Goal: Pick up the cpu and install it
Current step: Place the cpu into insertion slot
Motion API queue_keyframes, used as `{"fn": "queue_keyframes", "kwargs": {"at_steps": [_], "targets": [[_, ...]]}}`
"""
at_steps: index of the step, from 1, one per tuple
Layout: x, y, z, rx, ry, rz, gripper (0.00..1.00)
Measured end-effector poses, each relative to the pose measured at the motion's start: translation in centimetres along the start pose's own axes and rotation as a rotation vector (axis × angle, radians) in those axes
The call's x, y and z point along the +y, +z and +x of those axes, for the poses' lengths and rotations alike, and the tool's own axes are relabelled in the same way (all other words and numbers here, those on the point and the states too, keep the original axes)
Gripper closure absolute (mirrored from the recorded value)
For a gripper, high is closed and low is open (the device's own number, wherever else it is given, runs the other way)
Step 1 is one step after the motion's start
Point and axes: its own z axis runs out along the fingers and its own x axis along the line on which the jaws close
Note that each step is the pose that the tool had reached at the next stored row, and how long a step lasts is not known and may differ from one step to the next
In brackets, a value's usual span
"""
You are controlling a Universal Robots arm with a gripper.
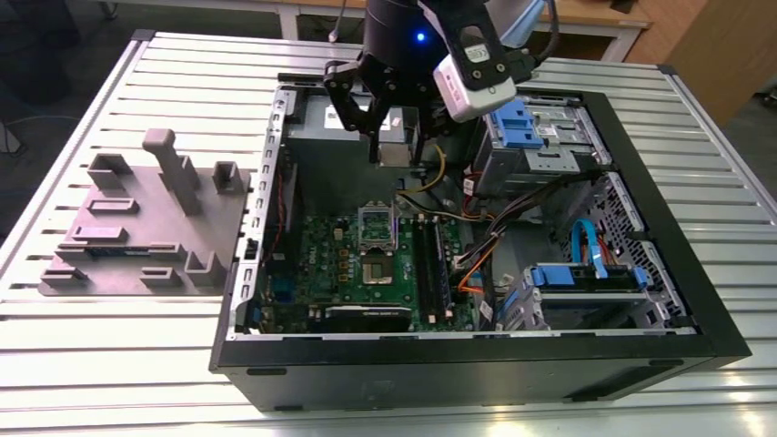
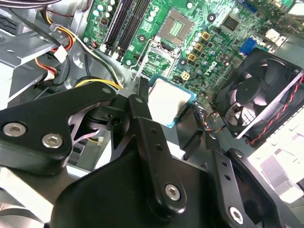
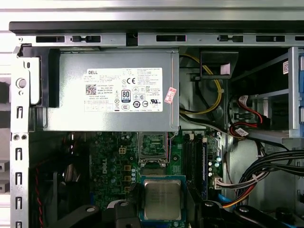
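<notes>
Black link arms sit closest to the lens in the second wrist view. They belong to the claw (image 2: 167, 102), which is clenched on the cpu (image 2: 168, 100). One finger (image 2: 141, 91) bears on each of two opposite edges, and the top face is left bare.

Location: the cpu hangs in the air inside the open PC case (image 1: 486, 373), above the motherboard (image 1: 322, 246) and apart from it. It is not seated. The socket (image 2: 178, 26) lies further along the board with its contact field exposed and its metal frame (image 2: 153, 59) swung up.

Handling (judgement):
- Weight: very light, so no sag is expected.
- Stiffness: rigid, thin plate with no give under the pads.
- Surface: the smooth metal lid is prob. slippery, and the narrow edges give little purchase.
- Fragility: high. The underside contacts and the socket pins tolerate no scraping and no tilt.
- Grip pts: opposite side edges only, chip kept level. The present hold matches this.

Appearance: small flat square. Its silver-grey lid has a dull sheen and softened corners, and sits on a blue-green carrier that shows as a thin border all round, clearest in the first wrist view (image 3: 162, 199).

Surroundings: the memory slots (image 1: 434, 273) run beside the socket. The grey power supply (image 3: 109, 90) sits at the case's far end, with a fan (image 2: 259, 95) near the claw. The case rests on a slatted tabletop (image 1: 122, 364), with a grey fixture block (image 1: 146, 228) at the exterior view's left.
</notes>
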Motion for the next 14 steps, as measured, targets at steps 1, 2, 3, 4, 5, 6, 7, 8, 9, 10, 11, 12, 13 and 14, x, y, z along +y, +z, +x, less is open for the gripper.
{"fn": "queue_keyframes", "kwargs": {"at_steps": [1, 2, 3, 4, 5, 6, 7, 8, 9, 10, 11, 12, 13, 14], "targets": [[0.00, 0.01, 0.00, 0.0000, 0.000, 0.0000, 0.53], [0.00, 0.02, 0.00, 0.0000, 0.000, 0.0000, 0.53], [0.00, 0.06, 0.00, 0.0000, 0.000, -0.0001, 0.53], [-0.01, 0.08, 0.00, -0.0001, 0.000, -0.0001, 0.53], [-0.02, 0.10, 0.00, 0.0000, 0.000, 0.0000, 0.53], [-0.03, 0.12, 0.00, 0.0000, 0.000, 0.0001, 0.53], [-0.04, 0.15, 0.00, 0.0000, 0.000, 0.0000, 0.53], [-0.03, 0.18, -0.01, 0.0000, 0.000, 0.0001, 0.53], [-0.04, 0.23, -0.01, -0.0001, 0.000, -0.0001, 0.53], [-0.04, 0.28, -0.01, 0.0000, 0.000, -0.0001, 0.53], [-0.05, 0.34, -0.01, -0.0001, 0.000, -0.0001, 0.53], [-0.08, 0.40, -0.01, 0.0000, 0.000, 0.0000, 0.53], [-0.13, 0.46, -0.02, 0.0001, 0.000, 0.0002, 0.53], [-0.18, 0.53, -0.02, 0.0000, 0.000, 0.0001, 0.53]]}}
